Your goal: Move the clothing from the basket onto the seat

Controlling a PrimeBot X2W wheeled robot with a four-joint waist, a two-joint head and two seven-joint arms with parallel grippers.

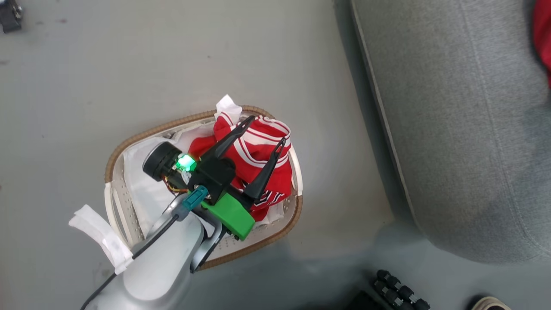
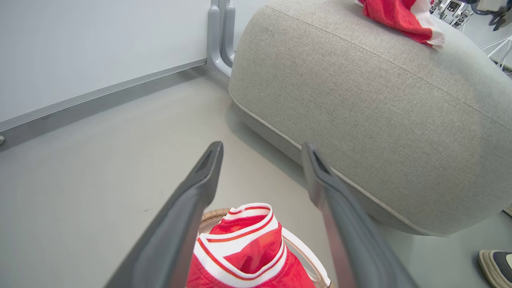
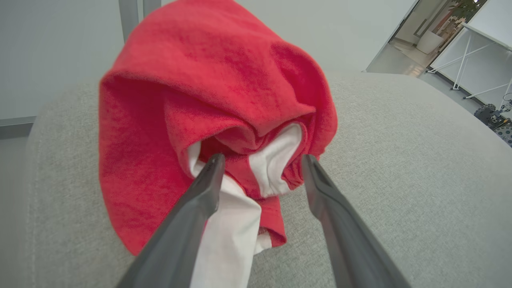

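The left gripper (image 1: pixel 265 131) hangs nearest the head camera, its two fingers spread wide and empty above the one basket (image 1: pixel 142 135) on the floor (image 1: pixel 129 64). One striped red garment (image 1: pixel 253 150) lies bunched in the basket's right half. To the right stands the one grey seat (image 1: pixel 465 129), which carries the second piece, a plain red garment (image 3: pixel 208 80) with white trim. The head view catches that piece's red edge at its top right corner. The right wrist view shows it close, heaped on the cushion, with the right gripper (image 3: pixel 264 158) standing wide, fingertips at its folds, clamping nothing.
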